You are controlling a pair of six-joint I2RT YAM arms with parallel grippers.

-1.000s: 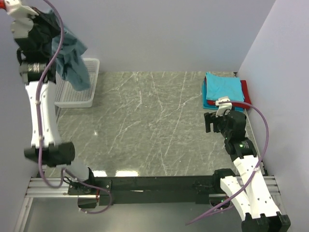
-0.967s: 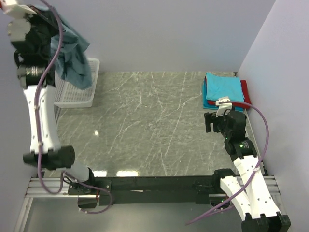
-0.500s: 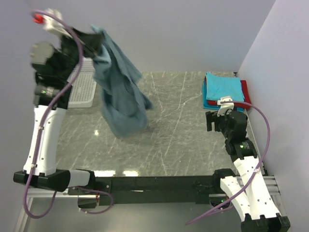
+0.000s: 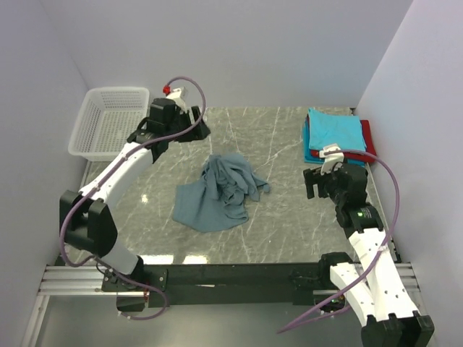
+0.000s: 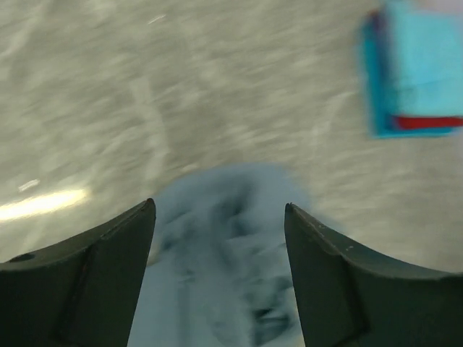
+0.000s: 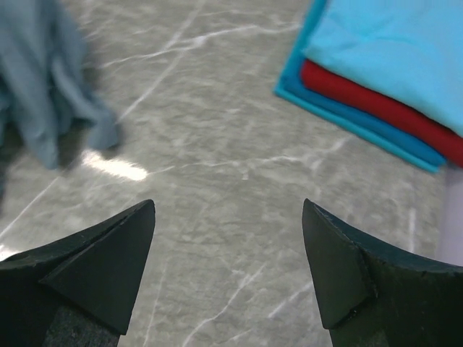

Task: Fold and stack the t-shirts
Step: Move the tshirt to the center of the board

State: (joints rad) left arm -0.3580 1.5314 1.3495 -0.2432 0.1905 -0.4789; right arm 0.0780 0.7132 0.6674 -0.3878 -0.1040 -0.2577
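Grey-blue tee (image 4: 217, 194) has dropped, crumpled, onto the table (image 4: 289, 217).

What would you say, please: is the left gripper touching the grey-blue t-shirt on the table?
Apart. The top view shows bare table between the left gripper and the crumpled grey-blue t-shirt; its jaws stand open, holding nothing.

Bright even light, glare on the table (image 4: 145, 197), left-wrist view blurred.

White mesh basket (image 4: 108, 126) far-L corner; grey marble-look table (image 4: 289, 217) w/ glare spots
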